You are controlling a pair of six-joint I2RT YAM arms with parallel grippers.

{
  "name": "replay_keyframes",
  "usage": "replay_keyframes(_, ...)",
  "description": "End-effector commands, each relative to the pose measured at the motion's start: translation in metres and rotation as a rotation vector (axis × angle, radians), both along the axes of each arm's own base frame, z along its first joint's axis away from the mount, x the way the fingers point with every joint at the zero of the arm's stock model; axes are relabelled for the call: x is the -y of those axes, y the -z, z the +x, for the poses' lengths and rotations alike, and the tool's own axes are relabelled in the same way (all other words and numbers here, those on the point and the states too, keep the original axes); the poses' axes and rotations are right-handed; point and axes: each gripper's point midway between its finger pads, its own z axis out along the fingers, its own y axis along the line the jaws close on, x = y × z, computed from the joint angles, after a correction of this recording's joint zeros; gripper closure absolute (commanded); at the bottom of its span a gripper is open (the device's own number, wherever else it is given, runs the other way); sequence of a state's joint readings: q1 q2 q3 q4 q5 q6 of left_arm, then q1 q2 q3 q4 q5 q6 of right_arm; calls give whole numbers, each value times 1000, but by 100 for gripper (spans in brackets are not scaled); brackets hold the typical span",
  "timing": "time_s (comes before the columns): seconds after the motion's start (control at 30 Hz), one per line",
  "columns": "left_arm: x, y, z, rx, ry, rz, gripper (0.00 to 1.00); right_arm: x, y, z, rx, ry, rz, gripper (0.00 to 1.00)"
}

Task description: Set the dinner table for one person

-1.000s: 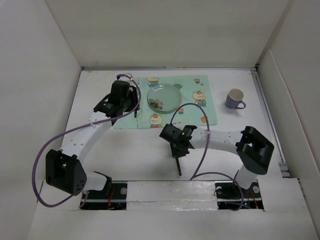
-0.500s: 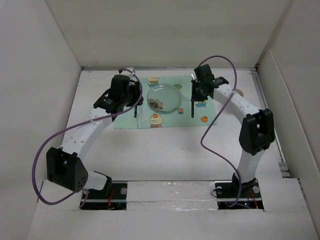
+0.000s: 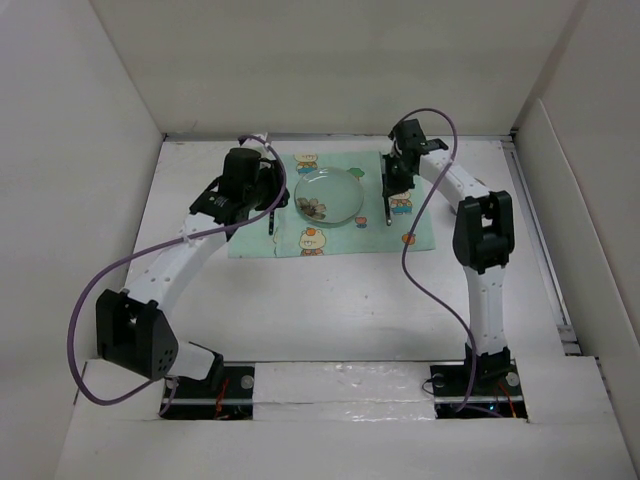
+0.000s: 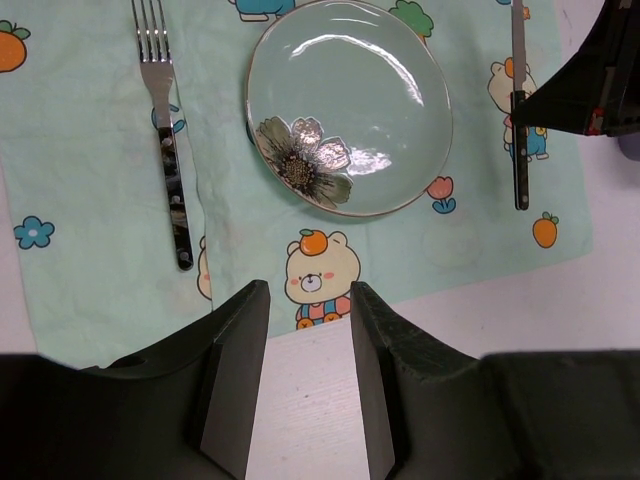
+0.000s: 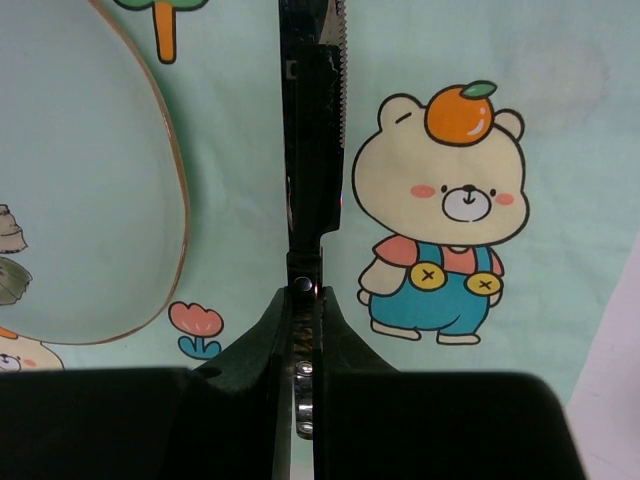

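1 knife point(image 5: 310, 150) clamped in right jaws above the dinner table point(image 3: 300, 310) (left jaws parted)

Placemat point(image 3: 345, 238) lay on the dinner table point(image 3: 330, 310), far-centre. Plate point(image 3: 330, 194) sat on the mat, mid-width, toward its far edge. Fork point(image 4: 170, 170) lay on the mat left of the plate, apart from it, tines far, handle near. Knife point(image 4: 519, 130) ran parallel on the plate's right, over the mat, handle pinched in the right gripper point(image 5: 303, 300); couldn't tell if it touched the cloth. Left gripper point(image 4: 300, 300) hung over the mat's near edge, between fork and plate, jaws apart.
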State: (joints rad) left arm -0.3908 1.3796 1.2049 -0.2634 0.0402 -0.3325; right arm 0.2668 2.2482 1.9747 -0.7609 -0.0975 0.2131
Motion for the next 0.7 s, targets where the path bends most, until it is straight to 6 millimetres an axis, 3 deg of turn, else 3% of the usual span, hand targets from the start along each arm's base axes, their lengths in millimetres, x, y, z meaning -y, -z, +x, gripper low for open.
replay_keyframes(0.0, 2, -12, 13, 45, -16, -23, 65, -11, -12, 6, 31, -20, 49, 100)
replay_keyframes(0.4, 4, 8, 16, 3, -5, 4, 65, -27, 22, -7, -45, -3, 69, 100)
replay_keyframes(0.67, 4, 7, 18, 7, -5, 6, 65, -25, 26, -6, -56, 13, 55, 98)
